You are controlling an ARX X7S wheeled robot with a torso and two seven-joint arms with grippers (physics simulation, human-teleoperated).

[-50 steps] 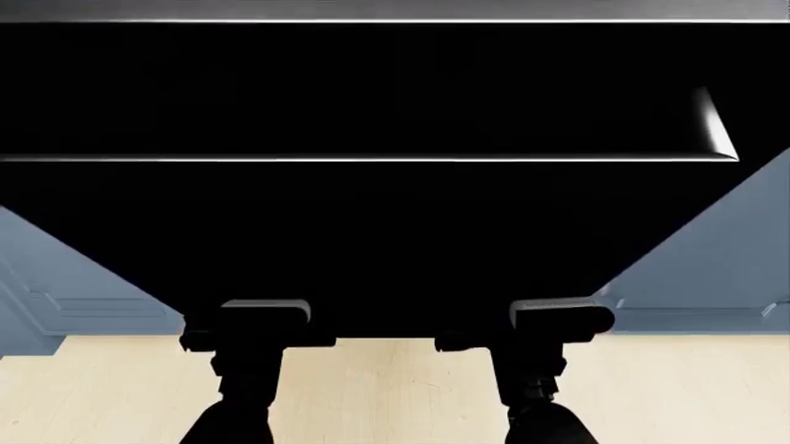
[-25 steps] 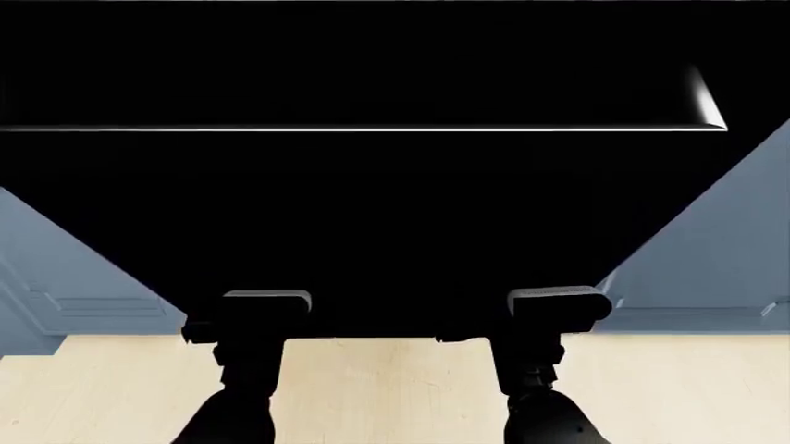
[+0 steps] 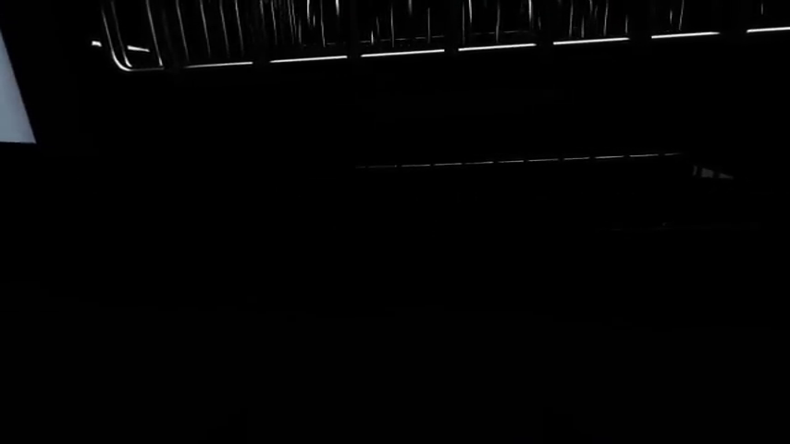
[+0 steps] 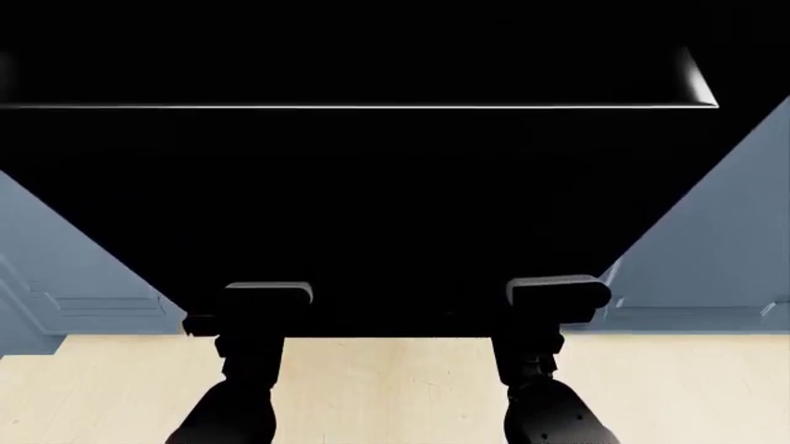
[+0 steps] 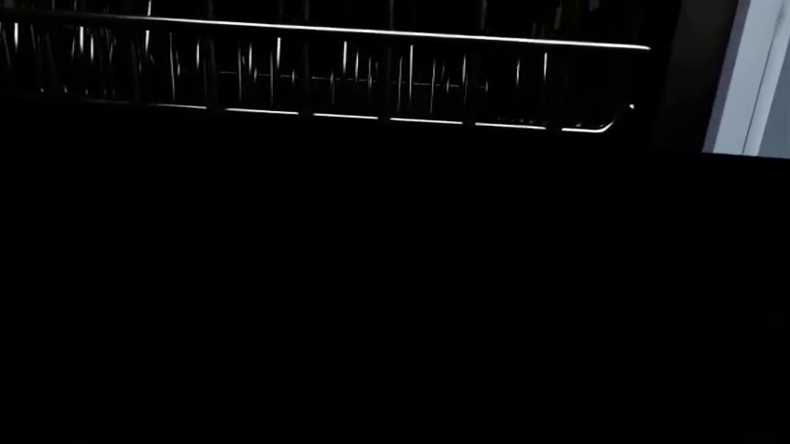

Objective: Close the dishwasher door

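Pale wood floor (image 4: 395, 388) nearest us. We see left gripper (image 4: 265, 305) and right gripper (image 4: 558, 301) at near edge of dishwasher door (image 4: 395, 203); finger state unreadable. Door fills view, blue-grey cabinets (image 4: 728, 250) flanking. Wire rack (image 5: 370, 83) beyond in wrist views.

Floor (image 4: 395, 388): pale, light wood-tone surface with faint plank lines, visible across the lower strip of the head view. Blue-grey cabinets (image 4: 691, 277) stand on it at both sides, their bases meeting the floor along a straight line. Between them the door (image 4: 395, 213), black, overhangs the floor's far edge. No loose items lie on the visible floor. Both wrist views are too dark to show it.
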